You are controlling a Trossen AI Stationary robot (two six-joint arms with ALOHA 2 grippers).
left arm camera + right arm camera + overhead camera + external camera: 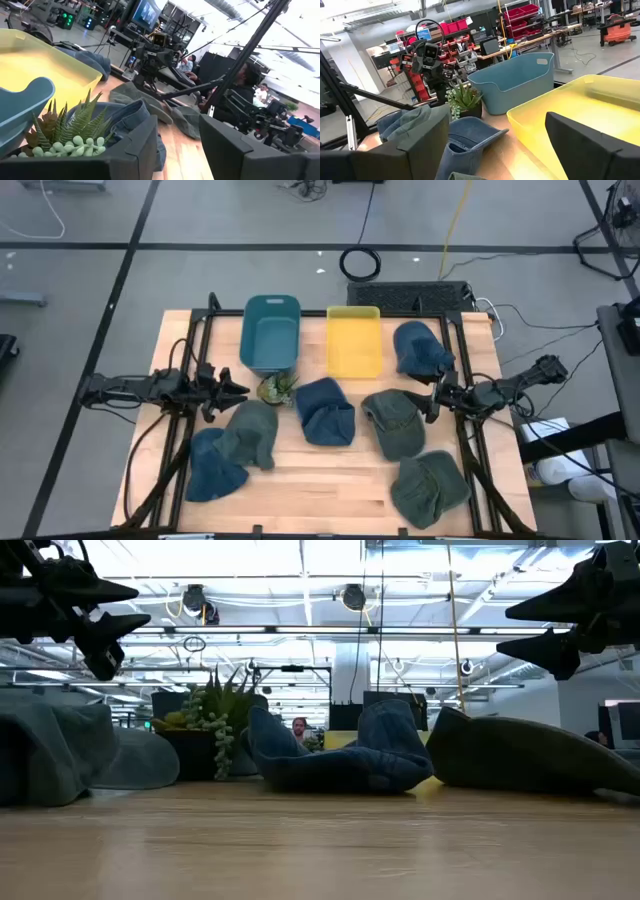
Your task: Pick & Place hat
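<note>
1. We are holding our left hand (240, 389) above the worktop (330, 480) at its nine o'clock edge, fingers part-way apart and grasping nothing; it is pointing toward three o'clock, at the small potted plant (276, 386) and the hats beyond it.
2. We are keeping our right hand (432, 402) at the three o'clock edge, fully released and empty, hovering beside the nearest olive hat (392, 421), probably because that one is its easiest reach.
3. The hats are lying scattered across the middle and six o'clock half of the worktop: a dark blue hat (326, 410) at the centre, an olive one (252, 431) overlapping a blue one (213, 466) toward eight o'clock, another olive one (430, 485) near five o'clock, and a blue one (420, 348) at two o'clock beside the bins.
4. The teal bin (271, 332) and the yellow bin (354, 340) are sitting side by side at twelve o'clock, both looking empty, so we are judging that no hat is placed yet.
5. In the low view both hands are hanging clear above the hats, which is suiting an approach from above before any descent.
</note>
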